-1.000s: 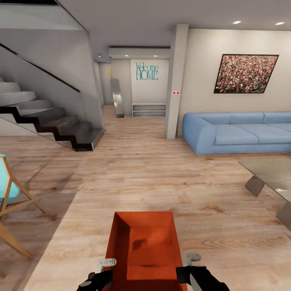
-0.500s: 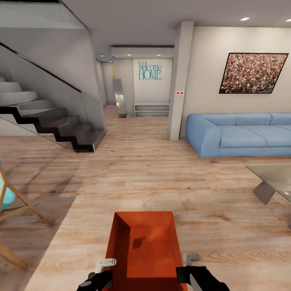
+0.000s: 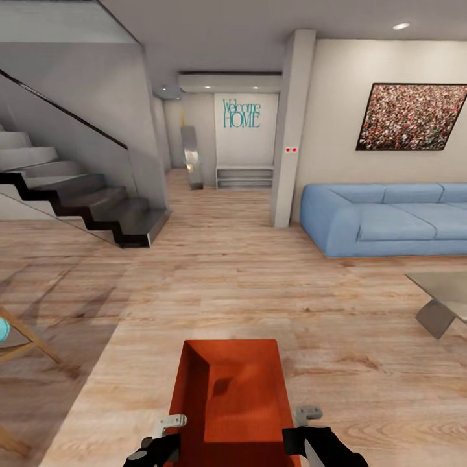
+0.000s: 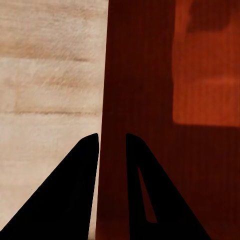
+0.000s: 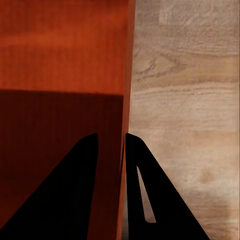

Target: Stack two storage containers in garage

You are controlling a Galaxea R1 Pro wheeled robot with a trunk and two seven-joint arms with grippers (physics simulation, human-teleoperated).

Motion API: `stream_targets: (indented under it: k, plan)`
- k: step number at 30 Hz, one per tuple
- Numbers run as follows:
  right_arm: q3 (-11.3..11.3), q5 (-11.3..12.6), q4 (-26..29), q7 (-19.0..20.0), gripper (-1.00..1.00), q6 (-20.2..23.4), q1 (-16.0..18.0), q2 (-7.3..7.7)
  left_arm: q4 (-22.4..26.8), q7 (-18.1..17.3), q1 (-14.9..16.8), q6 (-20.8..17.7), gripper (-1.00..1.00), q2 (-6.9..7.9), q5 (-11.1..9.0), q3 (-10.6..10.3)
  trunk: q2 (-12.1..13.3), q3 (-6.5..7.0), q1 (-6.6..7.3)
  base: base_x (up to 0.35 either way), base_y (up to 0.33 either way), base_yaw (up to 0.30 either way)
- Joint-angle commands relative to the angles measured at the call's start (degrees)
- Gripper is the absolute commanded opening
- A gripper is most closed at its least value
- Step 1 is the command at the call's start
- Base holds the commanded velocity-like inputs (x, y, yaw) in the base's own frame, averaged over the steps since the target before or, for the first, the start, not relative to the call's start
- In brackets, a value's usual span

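Note:
One orange-red storage container [image 3: 230, 395] hangs low in front of me over the light wood plank floor of the living room, open top up and empty. My left gripper [image 3: 172, 431] is shut on its left wall, and my right gripper [image 3: 297, 425] is shut on its right wall. In the left wrist view the left gripper [image 4: 112, 137] has its fingers on either side of the ribbed wall [image 4: 150, 100]. In the right wrist view the right gripper [image 5: 111, 137] pinches the opposite wall [image 5: 60, 50] the same way. The garage and the other container are out of view.
A dark staircase [image 3: 84, 201] rises at the left, and a wooden chair [image 3: 16, 337] stands at the left edge. A blue sofa [image 3: 389, 220] and a glass table [image 3: 444, 298] lie to the right. Past a pillar [image 3: 293, 130], a hallway [image 3: 220, 194] runs ahead.
The whole view has shifted: sofa and table slid right, the chair slid off to the left, so the camera moved. The container and both grippers keep their place in the picture.

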State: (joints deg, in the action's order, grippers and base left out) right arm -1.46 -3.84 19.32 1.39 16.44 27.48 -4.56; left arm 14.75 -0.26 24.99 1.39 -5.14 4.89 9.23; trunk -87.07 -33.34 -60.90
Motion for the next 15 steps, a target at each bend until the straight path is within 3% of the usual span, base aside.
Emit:
stream_targets:
  k: [1, 15]
  plan:
    - [1.63, 1.11, 0.28, 0.63, -1.0, 0.35, 0.03, 2.01, -0.25, -1.14, 0.06, -0.33, -1.0, 0.04, 0.29, -0.09, -0.03, -0.05, -0.02, 0.267, 0.0, 0.026]
    - [1.63, 1.1, 0.28, 0.63, -1.0, 0.35, 0.03, 2.01, -0.25, -1.14, 0.06, -0.33, -1.0, 0.04, 0.29, -0.09, -0.03, -0.05, -0.02, 0.281, 0.0, 0.033]
